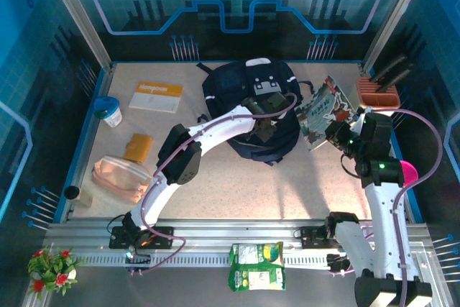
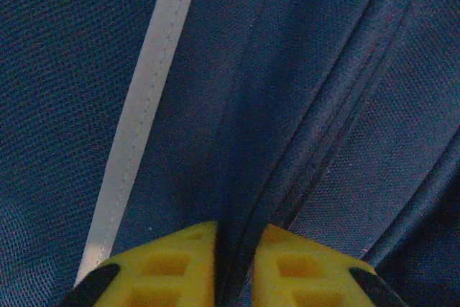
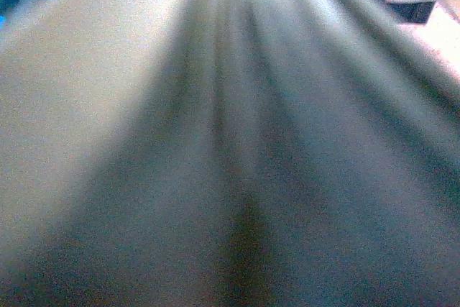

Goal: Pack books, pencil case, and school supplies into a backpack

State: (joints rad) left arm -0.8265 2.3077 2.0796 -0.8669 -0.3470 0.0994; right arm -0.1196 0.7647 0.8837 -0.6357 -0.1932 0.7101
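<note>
The navy backpack (image 1: 248, 84) lies in the middle of the table, white top patch toward the back. My left gripper (image 1: 263, 129) rests on its near part. In the left wrist view the yellow fingertips (image 2: 172, 264) pinch a dark fold of backpack fabric (image 2: 323, 70) beside the pale stripe (image 2: 140, 127), the left gripper (image 2: 233, 253) shut on it. My right gripper (image 1: 336, 134) holds a grey book with a red-black illustration (image 1: 327, 106), tilted up just right of the backpack. The book's blurred pages (image 3: 230, 141) hide the right fingers.
A pink pencil case (image 1: 122, 177), a small orange-brown case (image 1: 138, 147), an orange-and-white booklet (image 1: 157, 96) and a blue-lidded cup (image 1: 109, 111) lie on the left. A red holder with black pens (image 1: 379, 91) stands back right. A green packet (image 1: 256, 264) sits on the front rail.
</note>
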